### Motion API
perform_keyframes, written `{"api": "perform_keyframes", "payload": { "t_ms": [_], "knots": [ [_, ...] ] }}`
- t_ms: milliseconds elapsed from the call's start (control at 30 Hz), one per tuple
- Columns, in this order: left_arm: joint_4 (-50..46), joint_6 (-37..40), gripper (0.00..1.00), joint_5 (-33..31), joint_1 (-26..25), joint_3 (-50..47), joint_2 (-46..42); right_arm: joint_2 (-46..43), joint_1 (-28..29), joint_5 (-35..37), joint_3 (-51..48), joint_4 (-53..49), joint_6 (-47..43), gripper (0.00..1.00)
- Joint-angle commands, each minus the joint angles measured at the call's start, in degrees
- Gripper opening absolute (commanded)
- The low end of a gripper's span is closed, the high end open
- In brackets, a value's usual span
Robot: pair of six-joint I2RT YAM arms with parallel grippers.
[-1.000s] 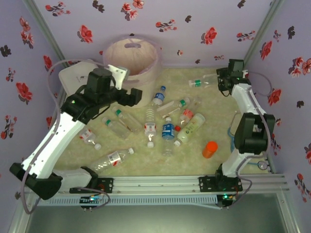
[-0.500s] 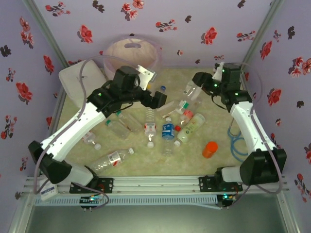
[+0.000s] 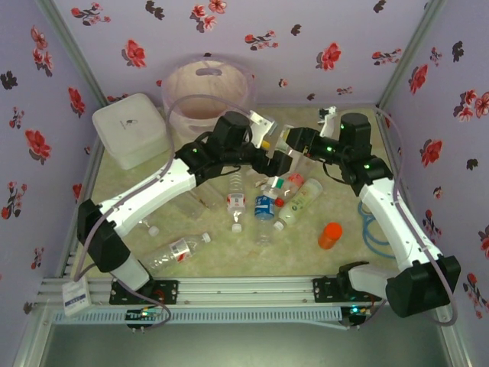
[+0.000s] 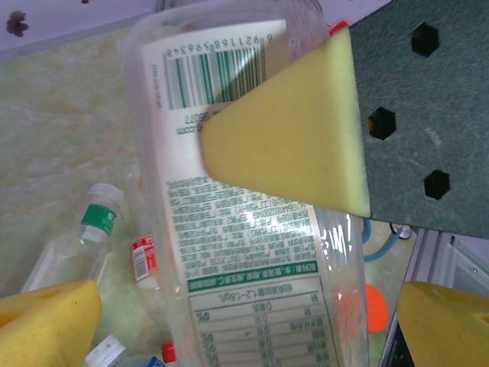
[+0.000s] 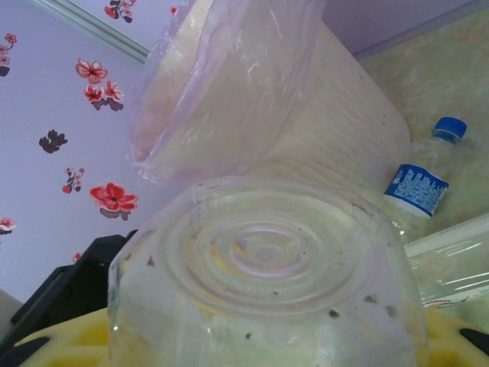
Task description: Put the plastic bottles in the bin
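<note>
Clear bottle (image 5: pixel 260 283) is held clamped in R end effector (image 3: pixel 293 142), over mid-bench (image 3: pixel 229 264), w/ bin (image 3: pixel 206 88) ahead, apart. L end effector (image 3: pixel 279 163) is spread wide beside same bottle. Other bottles (image 3: pixel 263 205) are seen strewn on bench.

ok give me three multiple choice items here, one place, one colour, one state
1. Where on the table is the orange cup?
A) back left
B) front right
C) dead centre

2. What colour is the cap of the bottle lying by the bin?
A) blue
B) red
C) black

3. The right tool is:
A) open, empty
B) shut on the cup
C) shut on a clear bottle

Answers: 1 B, it stands towards the right front. 2 A, the right wrist view shows blue. 3 C, its pads clamp the bottle's base.
</note>
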Motion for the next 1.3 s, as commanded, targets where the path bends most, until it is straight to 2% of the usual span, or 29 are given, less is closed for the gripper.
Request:
{"api": "perform_keyframes", "payload": {
  "t_ms": [0, 200, 333, 433, 533, 600, 733, 867, 967, 1033, 1100, 1167, 1267],
  "knots": [
    [1.42, -0.99, 0.94, 1.78, -0.6, 1.1, 2.06, -1.49, 0.33, -1.59, -0.58, 4.32, 1.58, 0.24],
    [1.09, -0.51, 0.7, 1.57, -0.59, 1.73, 3.05, -0.1, 0.32, -1.26, 0.49, 4.87, 1.42, 0.29],
    [0.33, -0.63, 0.65, 1.61, -0.5, 2.15, 3.36, 0.27, 0.36, -0.86, 0.57, 5.22, 1.77, 0.39],
    [0.31, -0.85, 0.62, 1.44, -0.18, 1.85, 2.93, 0.24, 0.27, 0.06, 2.31, 0.39, -1.39, 0.61],
    [0.34, -0.94, 0.6, 1.0, 0.94, 1.52, 2.27, -0.19, -0.25, 5.46, 7.18, -13.18, -9.27, 0.86],
    [0.26, -0.94, 0.58, 0.61, 2.13, 1.3, 1.63, -1.04, -1.04, 7.79, 9.56, -19.5, -13.25, 0.99],
    [-1.06, 1.03, 0.54, -0.99, 4.53, 2.75, 0.21, -4.54, -3.78, 11.03, 9.94, -23.99, -14.72, 0.99],
    [-1.72, 1.74, 0.48, -3.36, 7.24, 6.44, -1.18, -5.79, -5.48, 19.78, 9.26, -29.56, -14.57, 0.99],
    [-1.7, 3.5, 0.43, -5.64, 9.1, 10.25, -1.56, -5.63, -5.61, 23.65, 8.1, -32.49, -14.58, 0.99],
    [-1.53, 4.86, 0.33, -6.21, 11.1, 12.99, -1.41, -5.76, -5.73, 24.65, 7.33, -34.02, -14.58, 0.99],
    [0.48, 4.66, 0.16, -6.21, 14.0, 14.4, -0.92, -6.45, -5.79, 26.2, 6.08, -35.31, -14.86, 0.99],
    [3.28, 4.71, 0.03, -6.15, 16.28, 14.88, -0.44, -7.04, -5.89, 27.12, 4.59, -36.24, -15.28, 0.99],
    [7.4, 4.78, 0.0, -6.72, 19.21, 15.88, 0.58, -7.65, -6.09, 27.34, 2.93, -37.46, -14.96, 0.99]
  ]
}}
